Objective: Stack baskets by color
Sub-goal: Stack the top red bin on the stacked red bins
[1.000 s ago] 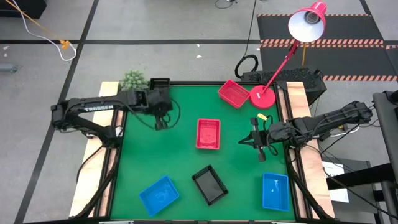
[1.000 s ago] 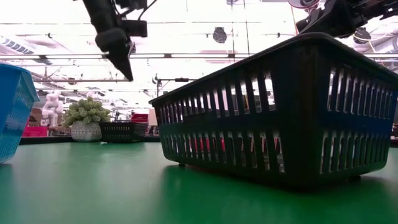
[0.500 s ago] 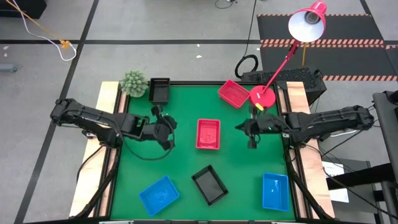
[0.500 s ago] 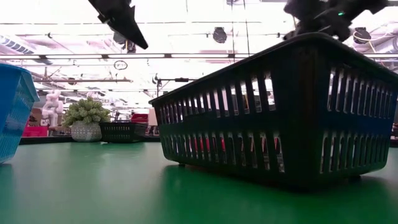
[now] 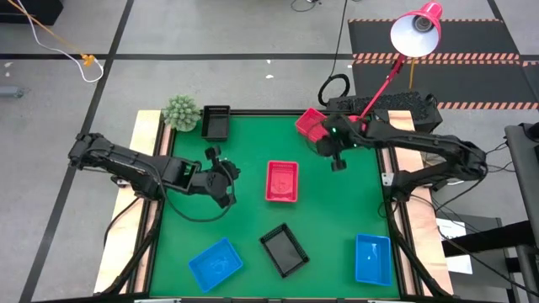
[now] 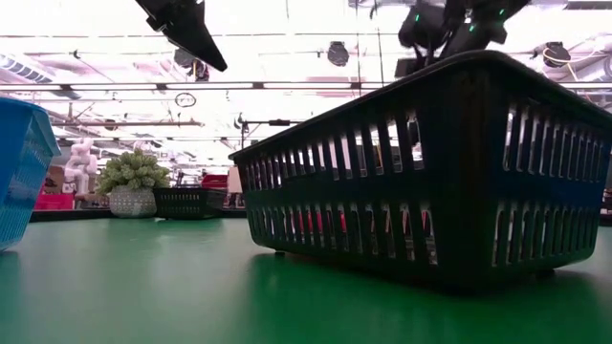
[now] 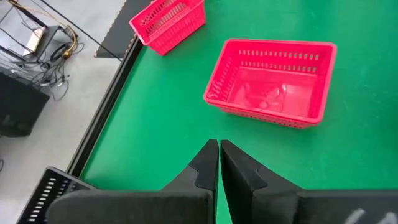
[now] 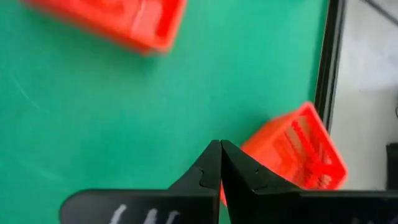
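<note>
Hovering empty and pinched shut, the right gripper (image 5: 338,160) hangs beside the red basket at the far right corner (image 5: 315,126) of the green table (image 5: 337,219), next to the red lamp base (image 5: 355,130). The left gripper (image 5: 226,187), likewise clenched on nothing, sits just left of the red basket at mid-table (image 5: 282,181).

With its fingers closed, either claw would likely shove a light basket rather than catch its rim, and the corner one could slide into the lamp base or off the edge.

One black basket (image 5: 216,121) lies at the far left corner beside the green plant (image 5: 181,110), another black basket (image 5: 284,249) near the front edge, between the blue basket at front left (image 5: 216,263) and the blue basket at front right (image 5: 373,258).

Only six baskets show separately; whether any already hold nested ones cannot be made out. The low view is mostly blocked by the near black basket's wall.
</note>
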`<state>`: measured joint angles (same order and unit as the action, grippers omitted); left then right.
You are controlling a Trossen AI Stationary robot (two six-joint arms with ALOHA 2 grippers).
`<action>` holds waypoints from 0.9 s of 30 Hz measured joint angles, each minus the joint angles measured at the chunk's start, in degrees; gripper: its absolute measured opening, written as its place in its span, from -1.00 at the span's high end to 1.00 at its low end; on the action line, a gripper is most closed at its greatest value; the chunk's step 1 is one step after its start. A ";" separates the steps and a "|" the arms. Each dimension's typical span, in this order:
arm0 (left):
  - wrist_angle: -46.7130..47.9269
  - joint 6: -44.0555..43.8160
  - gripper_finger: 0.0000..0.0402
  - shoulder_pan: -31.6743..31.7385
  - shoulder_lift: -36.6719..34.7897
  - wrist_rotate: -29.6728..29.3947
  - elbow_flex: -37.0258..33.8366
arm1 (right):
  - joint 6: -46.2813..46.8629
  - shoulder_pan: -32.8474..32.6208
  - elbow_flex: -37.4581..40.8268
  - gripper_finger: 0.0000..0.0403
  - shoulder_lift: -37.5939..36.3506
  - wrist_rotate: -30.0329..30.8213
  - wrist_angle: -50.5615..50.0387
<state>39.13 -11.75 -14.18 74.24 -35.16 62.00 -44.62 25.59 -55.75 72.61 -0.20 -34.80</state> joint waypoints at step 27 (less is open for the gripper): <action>-0.20 0.90 0.89 -0.65 0.00 0.15 0.00 | -13.20 11.25 0.00 0.41 14.30 6.55 1.15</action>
<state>38.94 -10.85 -14.83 74.24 -35.00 62.00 -57.82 36.84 -55.75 86.91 6.36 -33.64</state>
